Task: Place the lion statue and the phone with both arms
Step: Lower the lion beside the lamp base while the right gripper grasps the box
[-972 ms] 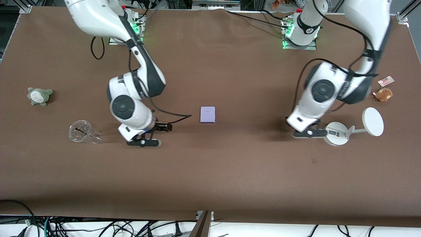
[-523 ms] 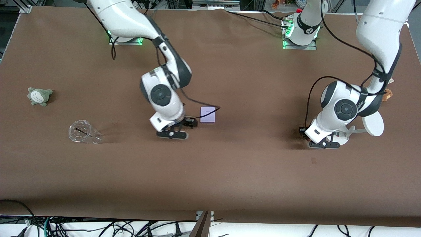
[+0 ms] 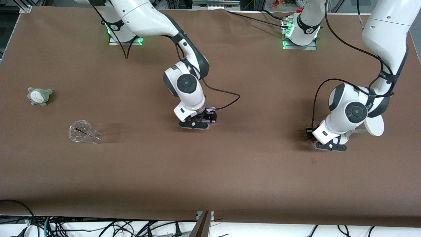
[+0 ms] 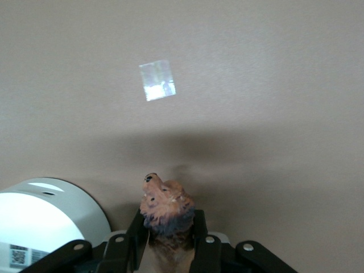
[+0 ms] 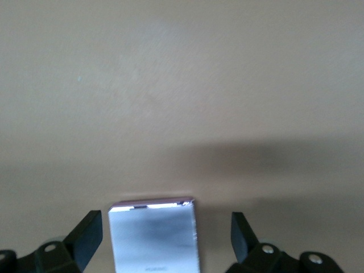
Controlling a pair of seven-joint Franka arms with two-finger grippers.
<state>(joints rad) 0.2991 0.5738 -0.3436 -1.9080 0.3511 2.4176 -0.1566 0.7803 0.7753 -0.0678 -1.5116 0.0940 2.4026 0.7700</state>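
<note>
The lion statue [image 4: 165, 205], orange-brown with a darker mane, is pinched head outward in my left gripper [image 4: 166, 228]. That gripper [image 3: 330, 146] hangs low over the table beside the round white stand's base [image 4: 45, 219]. In the front view the hand hides the statue. The pale lavender phone [image 5: 153, 239] lies flat near the table's middle, only a sliver of it [image 3: 211, 108] showing there. My right gripper [image 5: 166, 242] is open right above it, its fingers [image 5: 88, 236] apart from either side of the phone. The same gripper [image 3: 196, 125] covers most of the phone.
The stand's white disc [image 3: 375, 127] sticks out past the left arm's wrist. A clear plastic cup [image 3: 84, 132] stands upright toward the right arm's end, with a grey-green plush [image 3: 39, 96] farther from the camera. A shiny square patch [image 4: 157, 81] marks the cloth near the left gripper.
The right arm has swept from near the cup toward the middle and now stands over the phone. The left arm has shifted slightly nearer the camera by the stand, still gripping the statue.
</note>
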